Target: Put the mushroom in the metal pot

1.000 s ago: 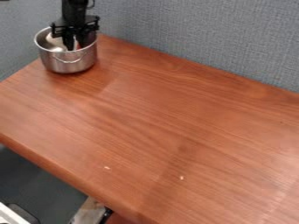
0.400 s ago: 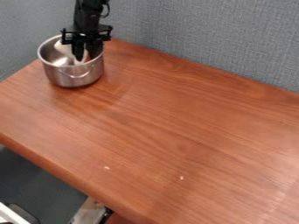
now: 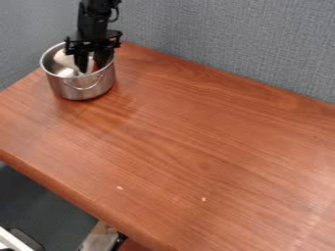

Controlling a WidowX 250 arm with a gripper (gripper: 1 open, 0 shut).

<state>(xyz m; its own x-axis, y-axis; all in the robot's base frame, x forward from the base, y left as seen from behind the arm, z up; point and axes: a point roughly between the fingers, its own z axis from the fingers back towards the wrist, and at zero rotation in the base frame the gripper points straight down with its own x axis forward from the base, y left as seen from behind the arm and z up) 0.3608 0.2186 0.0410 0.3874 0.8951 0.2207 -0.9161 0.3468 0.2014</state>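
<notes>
Since a second ago, metal pot (image 3: 78,75) sits slightly right and nearer, far-left corner of tabletop (image 3: 183,137). End effector (image 3: 86,61) dips inside pot; opening and grip unclear. Mushroom not discernible.

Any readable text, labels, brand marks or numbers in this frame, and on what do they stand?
None: no text, label, brand mark or number shows on the metal pot, the end effector, the wooden table or the grey wall.
</notes>
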